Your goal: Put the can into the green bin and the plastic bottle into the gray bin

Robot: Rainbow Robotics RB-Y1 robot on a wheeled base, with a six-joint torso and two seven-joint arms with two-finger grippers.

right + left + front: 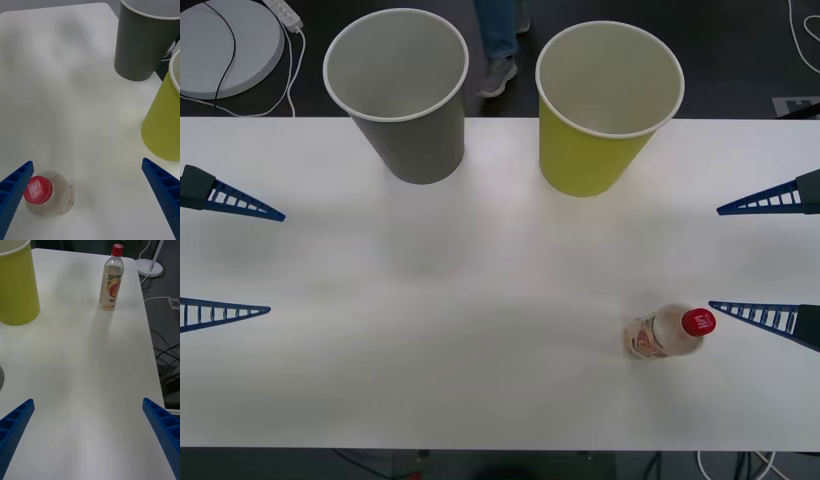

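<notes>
The plastic bottle [667,333] stands upright at the table's front right, red cap up; it also shows in the right wrist view [48,195] and the left wrist view [111,281]. My right gripper [714,257] is open at the right edge, and the bottle stands just beside the tip of its nearer finger, outside the gap. My left gripper [277,264] is open at the left edge with nothing between its fingers. The gray bin [420,145] stands at the back left and the green bin [585,160] at the back right, both upright. The can is out of view.
The white table [430,330] stretches bare between the two grippers. A round white base [225,45] with cables lies on the floor behind the back left corner. More cables lie on the floor off the table's right side [165,352].
</notes>
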